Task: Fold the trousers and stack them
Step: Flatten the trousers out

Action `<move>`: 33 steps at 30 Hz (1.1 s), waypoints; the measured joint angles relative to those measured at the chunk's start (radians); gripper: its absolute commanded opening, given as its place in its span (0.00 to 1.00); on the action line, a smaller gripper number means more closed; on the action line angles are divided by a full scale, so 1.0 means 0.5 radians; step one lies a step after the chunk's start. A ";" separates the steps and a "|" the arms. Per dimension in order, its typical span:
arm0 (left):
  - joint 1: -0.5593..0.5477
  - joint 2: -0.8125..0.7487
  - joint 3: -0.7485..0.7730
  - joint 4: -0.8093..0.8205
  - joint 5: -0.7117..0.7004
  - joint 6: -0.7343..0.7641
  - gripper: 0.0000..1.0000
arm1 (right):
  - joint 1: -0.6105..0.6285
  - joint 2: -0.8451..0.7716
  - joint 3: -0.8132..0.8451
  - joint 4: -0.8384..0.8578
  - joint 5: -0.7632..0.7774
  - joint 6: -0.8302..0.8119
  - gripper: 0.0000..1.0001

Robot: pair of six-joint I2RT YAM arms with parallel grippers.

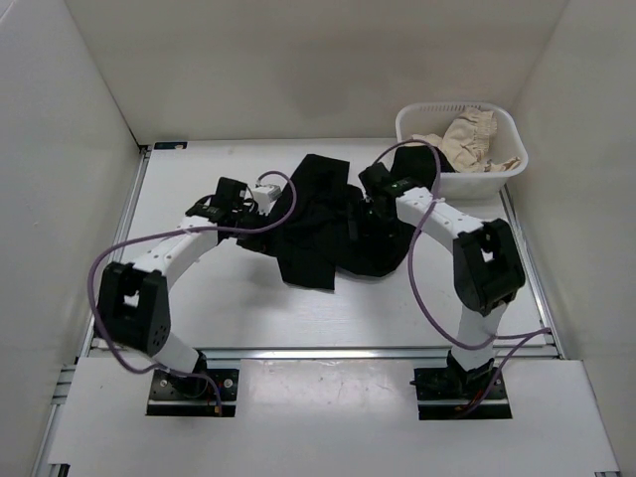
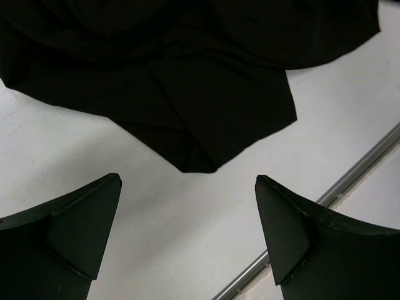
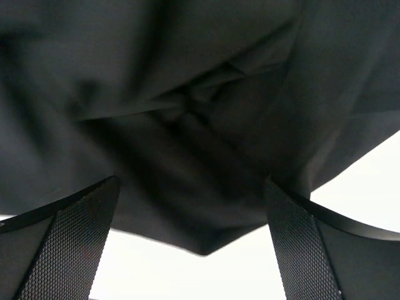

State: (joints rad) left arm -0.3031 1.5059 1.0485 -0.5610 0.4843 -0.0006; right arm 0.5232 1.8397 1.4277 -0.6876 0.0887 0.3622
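The black trousers (image 1: 323,224) lie crumpled in a heap at the middle of the table. My left gripper (image 1: 276,199) is at the heap's left edge. In the left wrist view it (image 2: 187,187) is open and empty over bare table, with a corner of the trousers (image 2: 206,106) just beyond the fingertips. My right gripper (image 1: 370,199) is over the heap's upper right part. In the right wrist view it (image 3: 190,194) is open, and a fold of the trousers (image 3: 187,125) fills the view, its edge hanging between the fingers (image 3: 69,244).
A white basket (image 1: 509,127) stands at the back right and holds a beige ruffled cloth (image 1: 472,139). A metal rail (image 2: 350,181) runs along the table's edge near the left gripper. White walls enclose the table on three sides.
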 measured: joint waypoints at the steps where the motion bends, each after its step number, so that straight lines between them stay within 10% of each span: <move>1: -0.001 0.062 0.030 0.002 0.004 0.000 1.00 | -0.005 0.056 -0.034 0.010 0.014 -0.002 0.96; 8: 0.014 0.097 0.063 -0.013 -0.015 0.000 1.00 | 0.150 0.327 -0.019 -0.011 -0.053 -0.143 0.00; 15: 0.413 -0.164 0.069 -0.014 -0.077 -0.001 1.00 | 0.511 0.809 1.033 -0.286 -0.423 -0.391 0.00; 21: 1.028 -0.237 0.338 -0.014 -0.240 -0.002 1.00 | 0.752 0.710 1.638 0.166 -0.793 -0.401 0.00; 25: 1.094 -0.257 0.481 -0.011 -0.273 0.000 1.00 | 0.765 0.609 1.775 0.452 -0.922 -0.300 0.44; 27: 1.102 -0.256 0.510 -0.008 -0.272 0.001 1.00 | 0.749 0.563 1.743 0.501 -0.932 -0.292 0.83; 33: 1.106 -0.238 0.512 -0.089 -0.305 0.001 1.00 | 0.690 0.545 1.424 0.368 -0.866 -0.379 0.99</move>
State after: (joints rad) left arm 0.2501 1.3869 1.3045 -0.6056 0.3317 -0.0002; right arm 0.8684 2.1120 2.1395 -0.5037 -0.3443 0.1726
